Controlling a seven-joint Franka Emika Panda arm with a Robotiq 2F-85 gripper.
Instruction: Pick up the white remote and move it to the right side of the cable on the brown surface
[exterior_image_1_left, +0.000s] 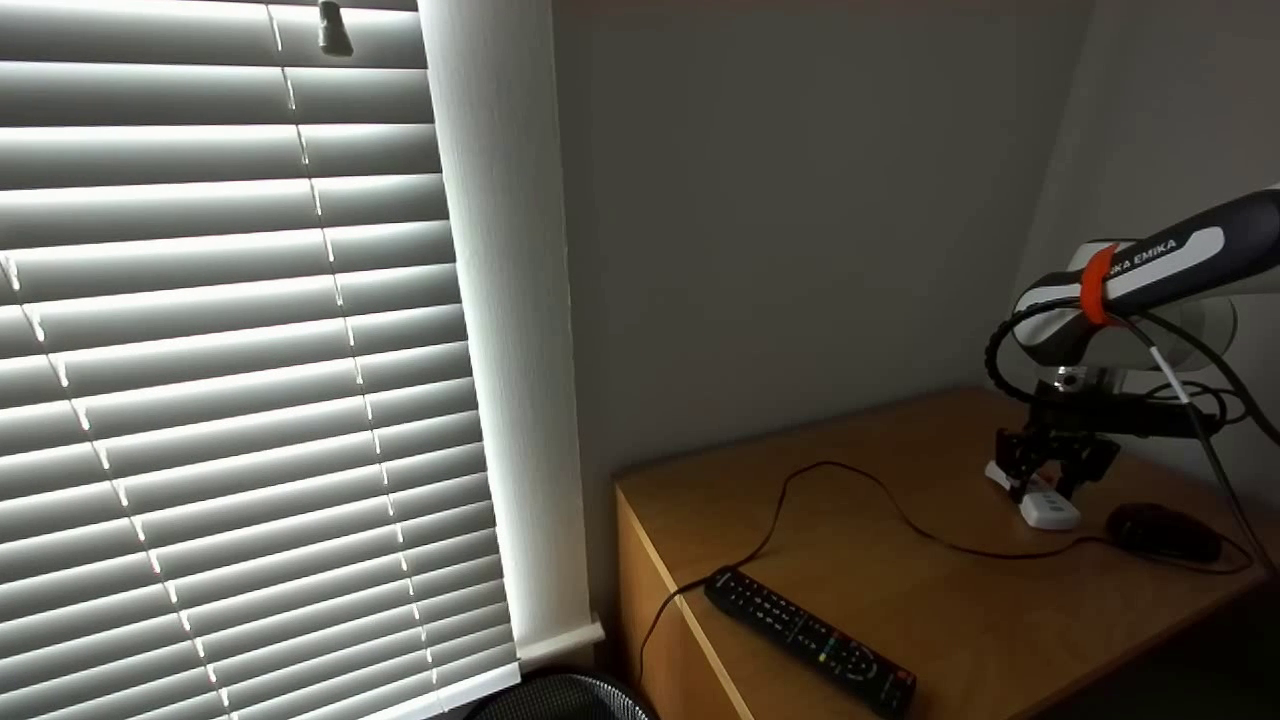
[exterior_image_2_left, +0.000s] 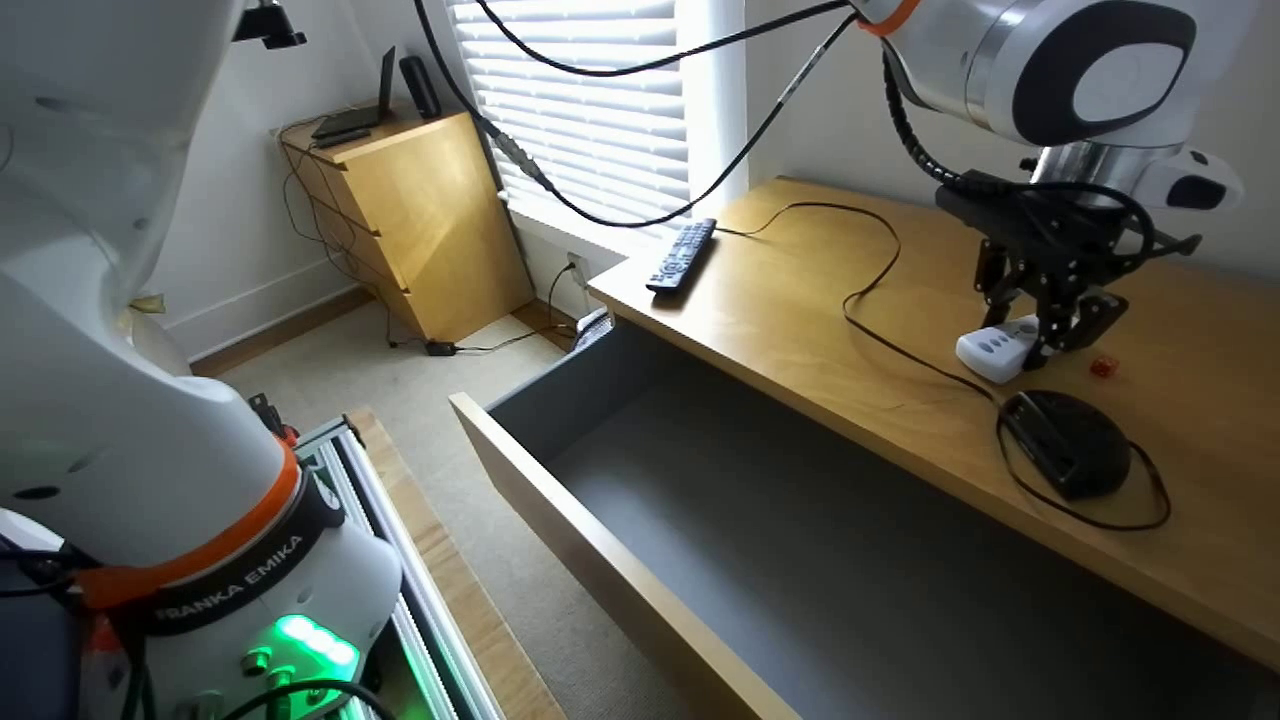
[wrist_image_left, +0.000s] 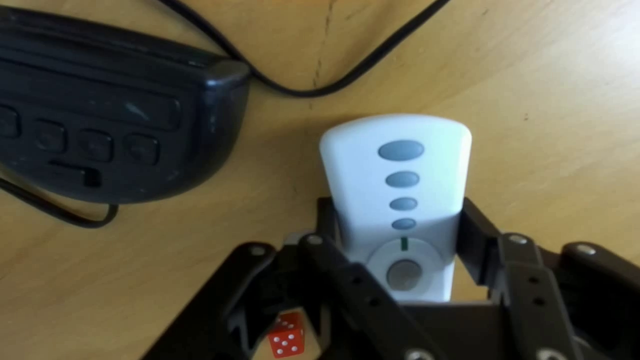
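The white remote (wrist_image_left: 402, 180) has grey oval buttons and a round grey one. It lies flat at or just above the brown surface (wrist_image_left: 550, 160); I cannot tell whether it touches. It shows in both exterior views (exterior_image_1_left: 1048, 510) (exterior_image_2_left: 992, 352). My gripper (wrist_image_left: 398, 217) points down with a finger against each long side of the remote; it also shows in both exterior views (exterior_image_1_left: 1041, 488) (exterior_image_2_left: 1016, 340). The remote's lower end is hidden by the gripper in the wrist view. The thin dark cable (exterior_image_1_left: 900, 510) curves past the remote's buttoned end (wrist_image_left: 360, 70), apart from it.
A dark rounded device (exterior_image_2_left: 1068, 443) sits beside the remote, with cable around it. A red die (wrist_image_left: 287, 336) lies near the gripper's left finger. A long black remote (exterior_image_1_left: 810, 640) lies at the far end of the top. An open drawer (exterior_image_2_left: 620, 570) juts out below the front edge.
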